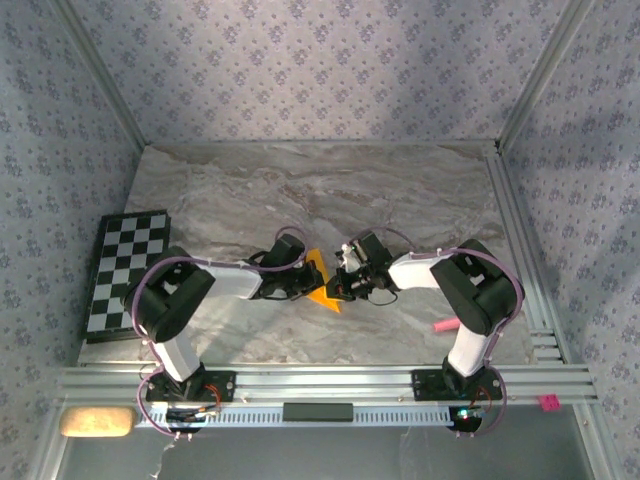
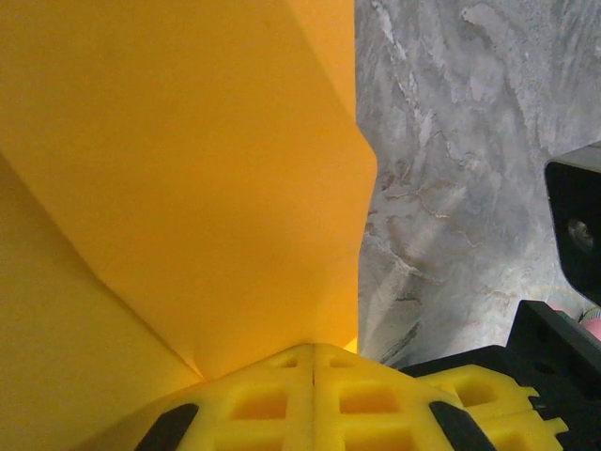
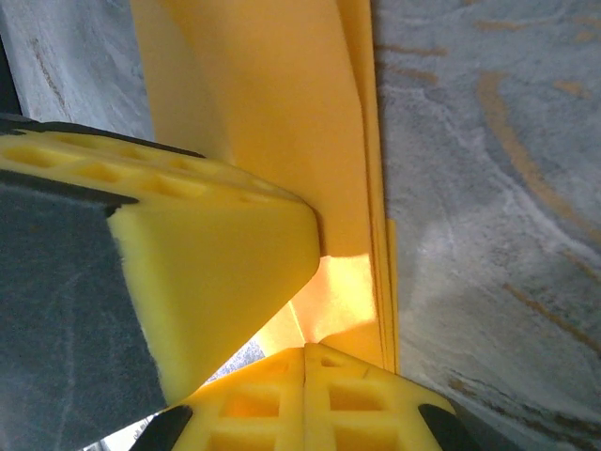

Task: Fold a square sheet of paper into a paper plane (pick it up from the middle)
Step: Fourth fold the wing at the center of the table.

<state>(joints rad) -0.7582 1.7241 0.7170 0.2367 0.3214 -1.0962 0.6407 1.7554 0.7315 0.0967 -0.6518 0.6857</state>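
The left fingers and right fingers both clench a thin, folded orange-yellow sheet of paper. It spans between the two pairs of fingertips, over a grey marbled worktop.

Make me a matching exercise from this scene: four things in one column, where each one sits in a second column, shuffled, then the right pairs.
Things
1. orange-yellow paper
2. chequered board
3. pink stick
4. tan pad

Places
A. at the left edge of the table
B. off the table, nearest the left arm's base
C. mid-table, pinched by the left gripper and the right gripper
D. on the table beside the right arm

Pairs: 1-C, 2-A, 3-D, 4-B
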